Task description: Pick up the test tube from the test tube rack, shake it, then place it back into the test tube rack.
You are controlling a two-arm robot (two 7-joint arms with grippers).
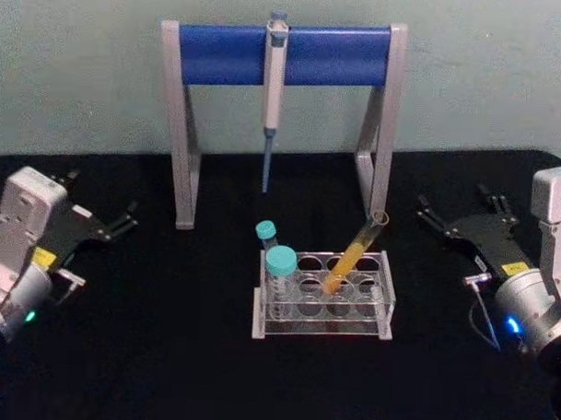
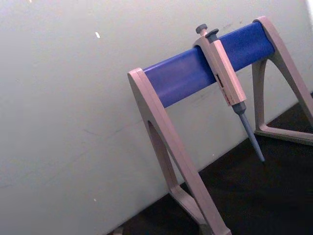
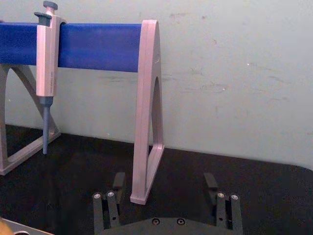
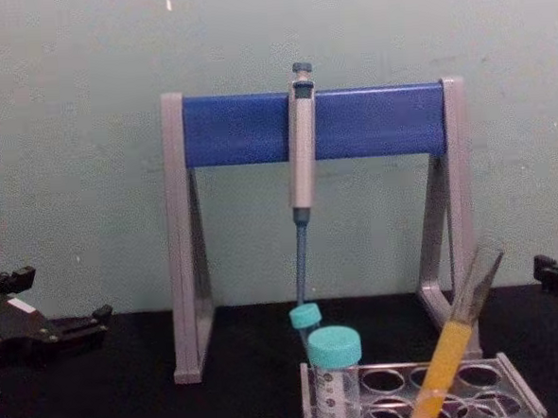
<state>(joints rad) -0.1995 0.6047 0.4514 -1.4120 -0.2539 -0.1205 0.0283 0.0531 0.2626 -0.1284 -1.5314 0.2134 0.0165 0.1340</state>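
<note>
Head view: test tube (image 1: 354, 254) leaning in test tube rack (image 1: 323, 315); left pincer (image 1: 114, 224) and right pincer (image 1: 457, 216) sitting wide, apart from it.

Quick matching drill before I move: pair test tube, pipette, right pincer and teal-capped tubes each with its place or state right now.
Things:
1. test tube
2. pipette
3. right pincer
4. teal-capped tubes

States:
A. hanging on the blue bar of the stand
B. open, empty, right of the test tube rack
C. leaning in the rack, orange liquid inside
D. upright at the rack's left end

Pairs: 1-C, 2-A, 3-B, 4-D
</note>
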